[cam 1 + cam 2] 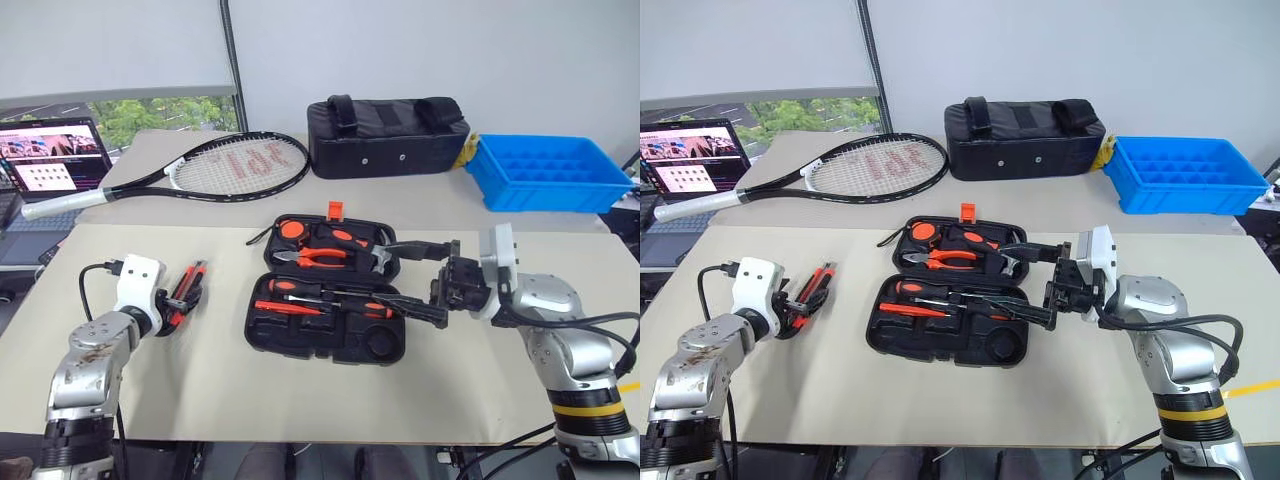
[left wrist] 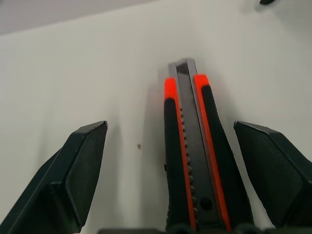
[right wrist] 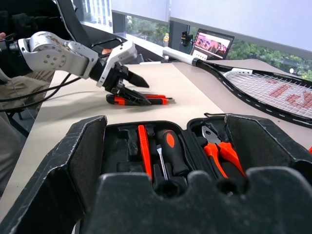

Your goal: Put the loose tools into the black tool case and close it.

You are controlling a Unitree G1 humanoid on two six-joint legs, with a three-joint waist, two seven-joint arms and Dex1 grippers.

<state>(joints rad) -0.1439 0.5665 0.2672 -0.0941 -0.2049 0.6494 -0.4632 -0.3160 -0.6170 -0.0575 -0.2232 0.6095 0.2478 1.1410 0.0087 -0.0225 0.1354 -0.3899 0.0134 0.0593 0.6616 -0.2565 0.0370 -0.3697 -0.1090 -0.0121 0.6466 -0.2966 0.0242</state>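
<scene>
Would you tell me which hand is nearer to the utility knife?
Left. The left hand straddles the utility knife, open; the right hand hovers open at the black tool case's right edge.

Red lettering on tennis racket [image 1: 240, 160] strings, possibly "JOLA"; otherwise nothing legible.

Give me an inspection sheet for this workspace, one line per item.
Surface: beige table, bare in front of the case.
Job's things: black tool case lies open, with pliers and screwdrivers seated inside; a utility knife lies loose on the table to its left.
Clutter: tennis racket, black bag and blue bin on the far table.
Grippers: left gripper open, jaws either side of the knife; right gripper open, at the case's right edge.
Cables: black cables on both arms; one loops over the table by the left wrist.
Surroundings: laptop at far left, a window behind it.
</scene>
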